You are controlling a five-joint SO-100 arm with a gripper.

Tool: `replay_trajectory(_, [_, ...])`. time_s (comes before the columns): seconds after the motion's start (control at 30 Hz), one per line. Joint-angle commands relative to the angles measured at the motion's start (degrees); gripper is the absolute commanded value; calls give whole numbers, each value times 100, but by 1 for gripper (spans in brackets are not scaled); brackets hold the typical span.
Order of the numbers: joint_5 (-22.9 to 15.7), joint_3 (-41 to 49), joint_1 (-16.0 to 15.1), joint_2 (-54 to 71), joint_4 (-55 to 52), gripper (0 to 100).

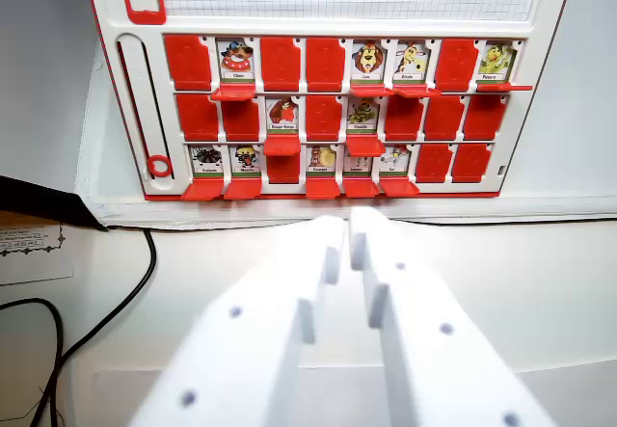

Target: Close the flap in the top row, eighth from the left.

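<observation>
— While the wrist view looks over the white gripper (349,223), what do you see of its fingers?
— Both white fingers (289,302) reach toward the board, with only a thin gap between the tips. They hold nothing, and they hover above the pale table (540,273), well apart from the board.
— Where is the flap of the task?
— On the red and white game board (328,90), in the top row of 8 windows. The eighth flap (503,87) is at the wrist view's right. It lies flat down, and a yellow character card (496,61) shows above it.
— Anything else?
— A black cable (116,316) curves at the wrist view's left.
</observation>
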Motion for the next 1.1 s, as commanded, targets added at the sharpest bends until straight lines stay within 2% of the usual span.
replay_trajectory(0.0, [18, 9, 44, 334, -193, 0])
replay_trajectory(0.4, [0, 97, 70, 378, -220, 0])
replay_trajectory(0.53, [-105, 439, 211, 554, -413, 0])
replay_trajectory(0.67, [-343, 896, 562, 729, -791, 0])
replay_trajectory(1.07, [-932, 2470, 1986, 800, -2461, 0])
